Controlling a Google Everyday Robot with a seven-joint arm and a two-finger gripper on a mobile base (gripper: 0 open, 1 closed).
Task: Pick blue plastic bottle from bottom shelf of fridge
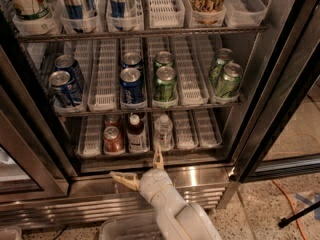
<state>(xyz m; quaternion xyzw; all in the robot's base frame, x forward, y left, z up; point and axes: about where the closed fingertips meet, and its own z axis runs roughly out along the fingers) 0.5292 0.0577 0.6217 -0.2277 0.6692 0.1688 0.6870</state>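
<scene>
The blue plastic bottle (135, 134), with a white cap, dark liquid and a pale label, stands upright at the front of the bottom shelf (192, 131) of the fridge (260, 84). A red can (113, 139) stands to its left and a clear water bottle (163, 131) to its right. My gripper (139, 167) is open, just below and in front of the shelf edge, over the stainless base panel (205, 176). One fingertip (157, 156) points up between the two bottles; the other finger (121, 178) sticks out to the left. It holds nothing.
The rack above holds blue cans (131, 84) and green cans (165, 81); the top rack holds tall cans and cups. A black door frame (280, 99) stands open at the right. A clear plastic bin (125, 229) lies on the floor beside my arm. An orange cable (287, 199) runs at the lower right.
</scene>
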